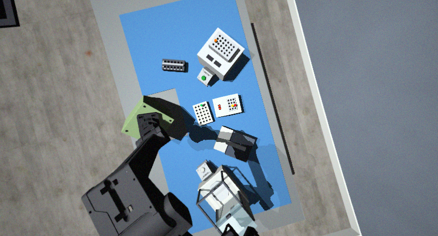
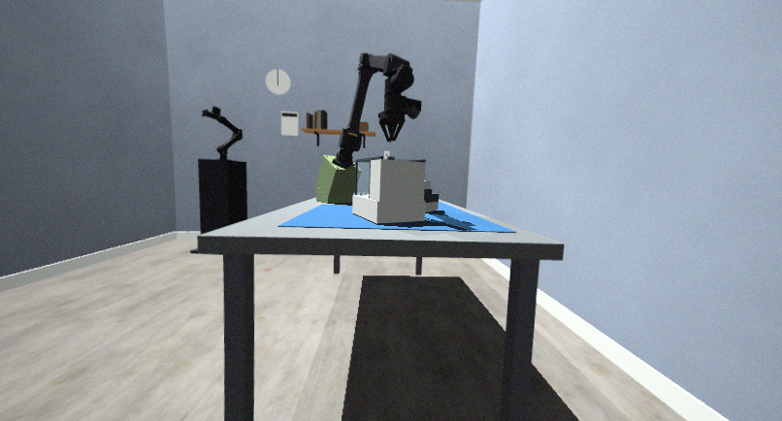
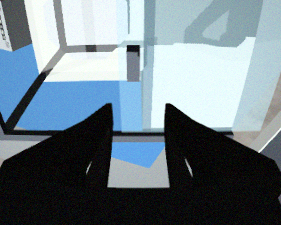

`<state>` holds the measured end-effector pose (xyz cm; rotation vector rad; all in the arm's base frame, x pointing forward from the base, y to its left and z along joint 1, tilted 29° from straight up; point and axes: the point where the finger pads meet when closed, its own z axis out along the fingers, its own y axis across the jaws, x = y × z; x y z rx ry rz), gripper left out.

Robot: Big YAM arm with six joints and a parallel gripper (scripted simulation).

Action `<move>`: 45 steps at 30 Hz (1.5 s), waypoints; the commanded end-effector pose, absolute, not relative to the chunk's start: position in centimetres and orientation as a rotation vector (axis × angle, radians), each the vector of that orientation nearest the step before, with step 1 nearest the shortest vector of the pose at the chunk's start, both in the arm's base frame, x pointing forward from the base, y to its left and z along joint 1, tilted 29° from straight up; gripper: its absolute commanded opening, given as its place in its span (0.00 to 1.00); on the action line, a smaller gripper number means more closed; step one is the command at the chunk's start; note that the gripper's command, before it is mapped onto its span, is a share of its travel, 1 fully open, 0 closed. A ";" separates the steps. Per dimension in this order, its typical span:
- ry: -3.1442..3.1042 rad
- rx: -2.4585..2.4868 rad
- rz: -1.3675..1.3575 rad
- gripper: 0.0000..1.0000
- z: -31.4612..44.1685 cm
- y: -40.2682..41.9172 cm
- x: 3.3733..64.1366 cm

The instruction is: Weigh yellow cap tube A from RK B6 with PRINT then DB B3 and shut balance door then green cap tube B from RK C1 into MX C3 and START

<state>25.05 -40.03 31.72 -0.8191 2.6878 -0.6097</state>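
Observation:
My gripper (image 2: 389, 140) (image 3: 138, 112) is open part-way, with nothing between its fingers, above the balance's glass box. The balance (image 1: 211, 184) (image 2: 402, 191) has its door (image 1: 234, 222) (image 3: 205, 94) slid back, leaving the front part of the top open. The door's handle (image 3: 133, 65) is ahead of the fingertips in the wrist view. No tube shows on the pan. The white PRINT key (image 1: 202, 169) is on the front. Tube A's yellow cap (image 1: 232, 105) is in the dry block (image 1: 225, 111), close beside a red cap. Tube B's green cap (image 1: 201, 105) is in the rack (image 1: 200, 124).
The mixer (image 1: 206, 54) holds an orange-capped tube (image 1: 216, 40); its START key (image 1: 203, 78) is green, and its top lamps look dark. The magnet block (image 1: 173, 64) is left of it. The spectrophotometer (image 1: 226, 133) stands between dry block and balance. The arm passes over the bench's near side.

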 end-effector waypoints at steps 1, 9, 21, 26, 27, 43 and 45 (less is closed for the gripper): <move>2.677 -0.836 -0.620 0.30 32.4 -39.1 25.3; 2.671 -0.822 -0.651 0.30 33.2 -40.2 25.3; 2.687 -0.823 -0.597 0.30 30.3 -40.2 26.1; 2.687 -0.823 -0.597 0.30 29.6 -40.5 26.4; 2.687 -0.823 -0.597 0.30 29.4 -40.5 26.5; 2.688 -0.823 -0.597 0.30 27.3 -41.2 27.3; 2.688 -0.823 -0.597 0.30 27.0 -41.3 27.4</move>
